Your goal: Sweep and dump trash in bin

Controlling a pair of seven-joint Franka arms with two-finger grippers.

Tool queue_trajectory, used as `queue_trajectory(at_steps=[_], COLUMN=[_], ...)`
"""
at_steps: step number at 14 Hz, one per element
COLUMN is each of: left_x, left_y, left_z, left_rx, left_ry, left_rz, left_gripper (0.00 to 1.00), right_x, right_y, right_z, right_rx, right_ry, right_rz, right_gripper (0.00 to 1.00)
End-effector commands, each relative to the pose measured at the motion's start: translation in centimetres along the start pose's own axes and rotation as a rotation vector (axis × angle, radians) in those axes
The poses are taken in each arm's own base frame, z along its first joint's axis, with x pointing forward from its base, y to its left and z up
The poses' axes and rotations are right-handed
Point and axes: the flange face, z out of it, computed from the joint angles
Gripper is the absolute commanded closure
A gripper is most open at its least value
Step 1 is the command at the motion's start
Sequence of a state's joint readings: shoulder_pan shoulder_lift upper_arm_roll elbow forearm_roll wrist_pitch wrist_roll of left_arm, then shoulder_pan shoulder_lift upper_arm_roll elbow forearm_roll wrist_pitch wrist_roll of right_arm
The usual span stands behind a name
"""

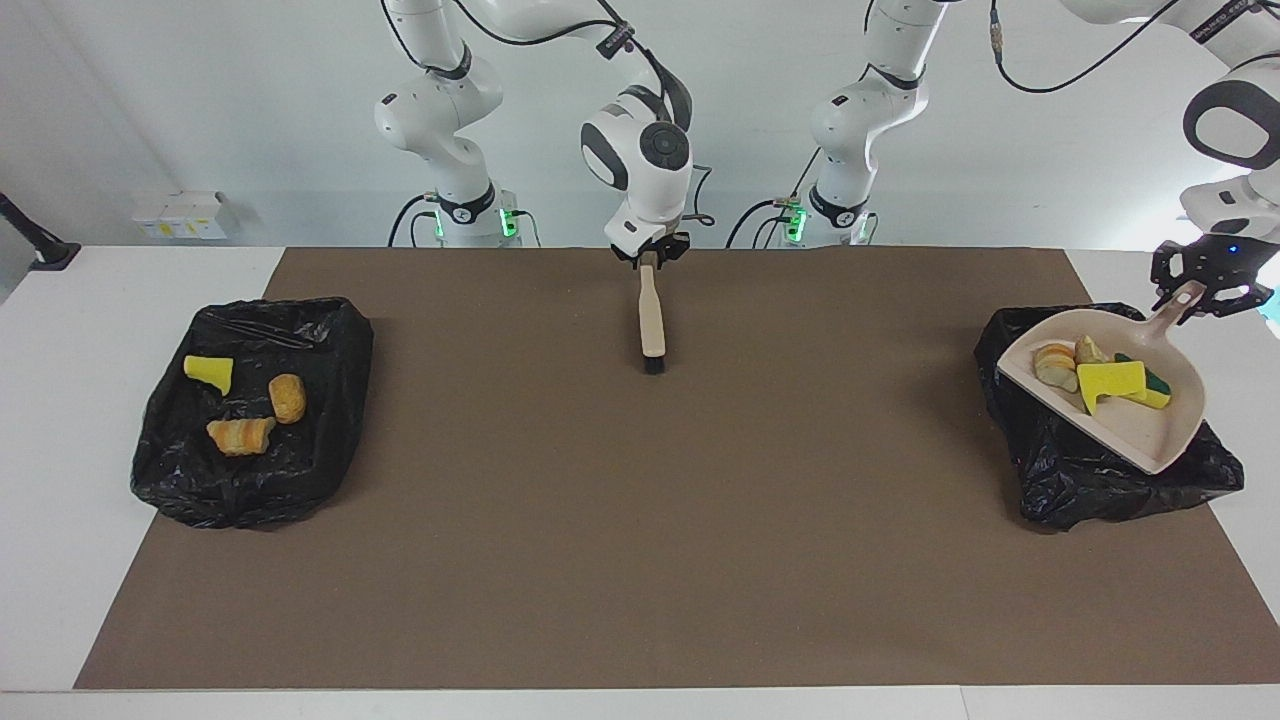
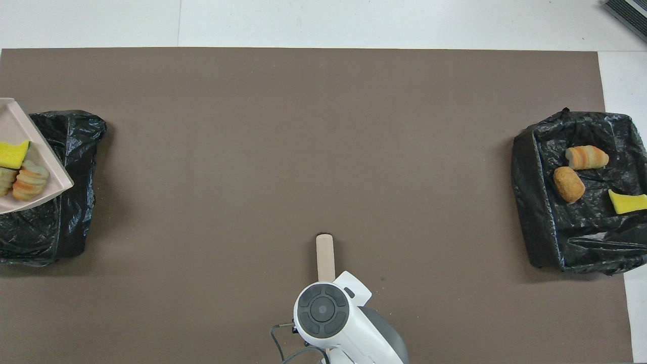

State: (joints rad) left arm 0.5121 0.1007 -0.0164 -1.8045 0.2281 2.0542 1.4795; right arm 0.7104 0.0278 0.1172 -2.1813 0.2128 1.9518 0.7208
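Over the black-lined bin (image 1: 1100,470) at the left arm's end of the counter (image 1: 640,560), my left end effector (image 1: 1203,290) grips the handle of the beige dustpan (image 1: 1150,440), loaded with four scraps of trash (image 1: 1100,375). My right end effector (image 1: 651,256) is at the brush (image 1: 652,318) handle along the robots' edge; I cannot tell whether it grips. Three more scraps (image 1: 245,400) lie in the second bin (image 1: 200,480)
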Motion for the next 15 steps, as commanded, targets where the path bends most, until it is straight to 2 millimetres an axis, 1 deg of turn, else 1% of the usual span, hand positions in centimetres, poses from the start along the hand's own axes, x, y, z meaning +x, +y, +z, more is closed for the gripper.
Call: queue_trajectory(at_steps=[1, 3, 4, 5, 7, 8, 10, 12, 14, 15], left_x=[-0.4, -0.8, -0.6, -0.7, -0.3, -0.1, -0.1, 0.9, 1.8, 3.1], left_y=[-2.2, -2.9, -3.0, -3.1, -3.0, -3.0, -3.3, -3.4, -3.4, -3.4], left_z=[-0.9, -1.2, -1.4, -1.4, -1.3, -1.4, -1.9, -2.4, -2.9, -3.2], left_rx=[0.064, 0.091, 0.099, 0.101, 0.097, 0.102, 0.124, 0.139, 0.152, 0.163], left_ry=[-0.063, -0.165, -0.204, -0.23, -0.241, -0.283, -0.389, -0.403, -0.427, -0.431], left_rz=[0.048, 0.104, 0.132, 0.145, 0.16, 0.187, 0.244, 0.265, 0.292, 0.312], left_gripper=[1.0, 1.0, 1.0, 1.0, 1.0, 1.0, 1.0, 1.0, 1.0, 1.0], right_x=[1.7, 3.6, 4.3, 5.1, 6.6, 7.3, 9.1, 10.5, 11.7, 12.2], right_y=[1.2, 3.3, 4.4, 5.6, 8.2, 9.5, 13.1, 16.9, 20.9, 22.7], right_z=[-4.5, -8.2, -9.8, -11.5, -14.4, -15.8, -18.7, -21.5, -23.5, -23.9], right_rx=[0.008, 0.005, -0.008, -0.015, -0.045, -0.056, -0.05, -0.058, -0.079, -0.099], right_ry=[-0.003, 0.004, 0.009, 0.022, 0.048, 0.064, 0.095, 0.132, 0.157, 0.165], right_rz=[0.022, -0.003, -0.032, -0.058, -0.127, -0.16, -0.19, -0.28, -0.294, -0.289], right_gripper=[0.0, 0.0, 0.0, 0.0, 0.0, 0.0, 0.0, 0.0, 0.0, 0.0])
